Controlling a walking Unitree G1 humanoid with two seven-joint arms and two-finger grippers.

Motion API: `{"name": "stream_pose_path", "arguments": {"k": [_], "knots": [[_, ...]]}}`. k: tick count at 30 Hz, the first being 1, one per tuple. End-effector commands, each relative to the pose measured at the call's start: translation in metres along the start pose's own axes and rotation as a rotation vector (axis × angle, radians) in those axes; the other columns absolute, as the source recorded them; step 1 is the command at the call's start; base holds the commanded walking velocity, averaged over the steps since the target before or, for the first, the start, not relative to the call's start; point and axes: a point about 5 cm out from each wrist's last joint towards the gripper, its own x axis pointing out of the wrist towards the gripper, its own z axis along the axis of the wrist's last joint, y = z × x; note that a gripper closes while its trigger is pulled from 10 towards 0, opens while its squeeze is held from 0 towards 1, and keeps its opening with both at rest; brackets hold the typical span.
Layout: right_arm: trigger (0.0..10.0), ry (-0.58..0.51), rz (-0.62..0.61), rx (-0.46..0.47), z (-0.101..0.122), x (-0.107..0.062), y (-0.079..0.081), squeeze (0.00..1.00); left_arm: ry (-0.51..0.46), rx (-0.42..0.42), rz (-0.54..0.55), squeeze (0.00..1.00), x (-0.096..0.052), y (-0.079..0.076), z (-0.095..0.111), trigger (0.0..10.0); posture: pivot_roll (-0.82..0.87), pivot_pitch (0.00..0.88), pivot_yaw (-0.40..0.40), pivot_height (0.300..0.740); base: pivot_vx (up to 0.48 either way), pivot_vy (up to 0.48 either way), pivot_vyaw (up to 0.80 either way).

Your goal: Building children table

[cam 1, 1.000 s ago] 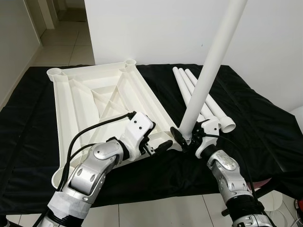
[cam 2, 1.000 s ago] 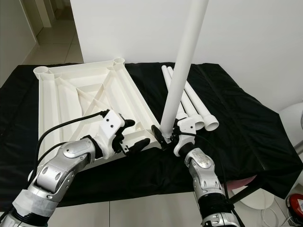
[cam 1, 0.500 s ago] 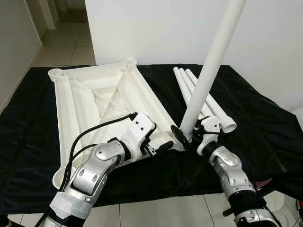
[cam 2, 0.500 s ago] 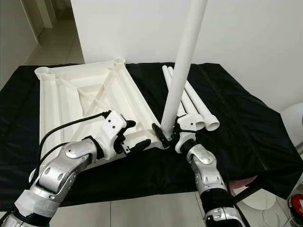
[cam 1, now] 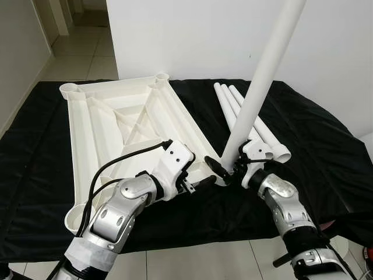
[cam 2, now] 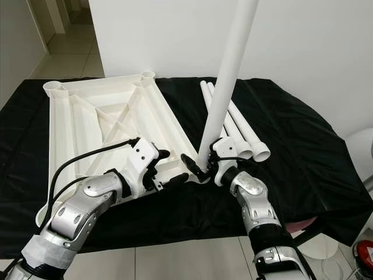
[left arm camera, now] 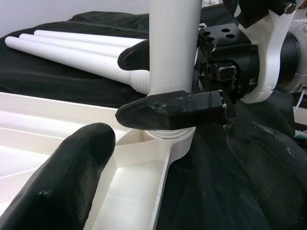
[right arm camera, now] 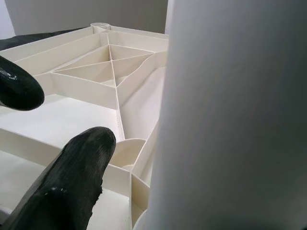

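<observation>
Both arms: silver metal segments, rounded elbow housings, white wrapped sleeve near left shoulder. Black cable loops from left forearm to white wrist block with small dark screw holes. Left gripper (cam 1: 201, 182): two long black textured fingers. Right gripper (cam 1: 224, 169): same black fingers, white bracket, black toothed mount block behind.

A black cloth (cam 1: 326, 157) covers the low surface, draping in folds over its front edge. Behind its far edge stands a plain white wall (cam 1: 192, 35). Pale glossy floor tiles (cam 1: 81, 58) run back past the far left corner into a corridor, and more tiles (cam 1: 198, 262) show below the front edge. Light is even and bright.
</observation>
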Motion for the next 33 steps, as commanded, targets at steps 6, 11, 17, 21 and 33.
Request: {"name": "stream_pose_path", "arguments": {"k": [6, 11, 17, 21, 33], "knots": [[10.0, 0.023, 0.019, 0.003, -0.004, 0.000, 0.002, 0.00, -0.001, 0.000, 0.050, 0.00, 0.002, 0.003, 0.000, 10.0, -0.07, 0.000, -0.033, 0.740, 0.000, 0.000, 0.00], [4.8, 0.022, 0.026, 0.009, -0.004, -0.001, 0.001, 0.00, 0.002, 0.008, 0.048, 0.00, 0.001, 0.004, 0.000, 10.0, -0.06, 0.000, -0.041, 0.740, 0.000, 0.000, 0.00], [0.0, 0.046, 0.049, 0.038, -0.008, -0.001, -0.001, 0.00, -0.001, 0.020, 0.063, 0.00, -0.001, 0.007, 0.001, 10.0, -0.04, 0.000, -0.049, 0.740, 0.000, 0.000, 0.00], [0.0, 0.064, 0.027, 0.051, -0.013, -0.002, -0.001, 0.00, 0.001, 0.023, 0.063, 0.00, -0.003, 0.007, 0.001, 10.0, -0.04, 0.000, -0.045, 0.740, 0.000, 0.000, 0.00], [0.0, 0.099, -0.115, 0.114, -0.028, -0.012, 0.005, 0.00, 0.005, 0.036, 0.066, 0.00, -0.005, 0.011, 0.002, 10.0, -0.05, 0.000, -0.032, 0.740, 0.000, 0.000, 0.00]]}}
